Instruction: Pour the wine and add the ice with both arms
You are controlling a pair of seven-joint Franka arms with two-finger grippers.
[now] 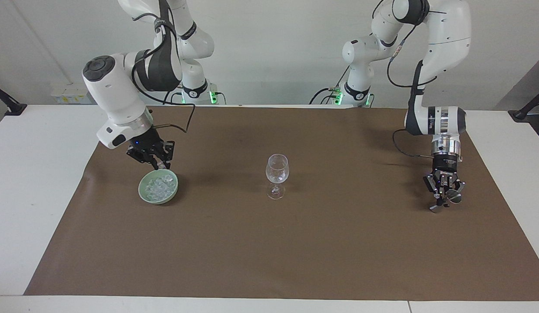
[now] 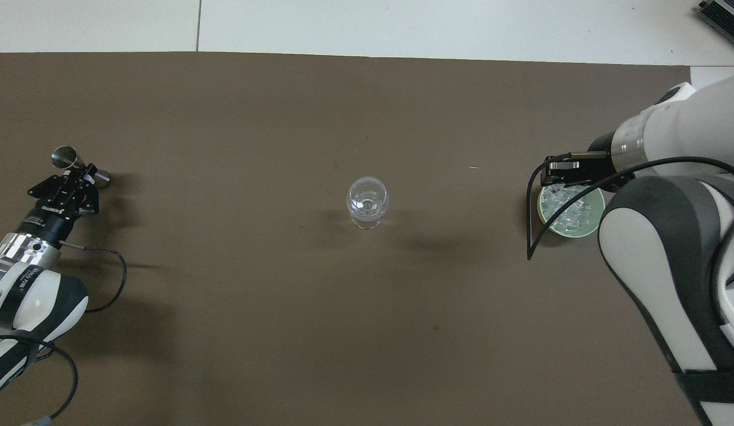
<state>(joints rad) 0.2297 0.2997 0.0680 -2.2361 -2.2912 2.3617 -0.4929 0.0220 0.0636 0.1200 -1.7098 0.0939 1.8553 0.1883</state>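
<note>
A pale green bowl [image 1: 156, 199] [image 2: 565, 232] holds the heap of ice [image 1: 158, 186] [image 2: 571, 208] toward the right arm's end of the table. My right gripper [image 1: 160, 164] [image 2: 553, 170] hangs well above the bowl's rim, shut on a small clear chunk of ice. A clear stemmed wine glass [image 1: 277, 173] [image 2: 367, 201] stands upright at the mat's middle. Toward the left arm's end, my left gripper [image 1: 443, 198] [image 2: 80, 174] points nearly sideways low over the mat, shut on the waist of a tilted steel jigger [image 1: 451, 199] [image 2: 64, 157]. No wine shows.
A brown mat [image 1: 338, 243] [image 2: 254, 331] covers most of the white table [image 1: 30, 182]. The right arm's black cable [image 2: 529, 225] loops down beside the bowl. Bare mat lies between bowl, glass and jigger.
</note>
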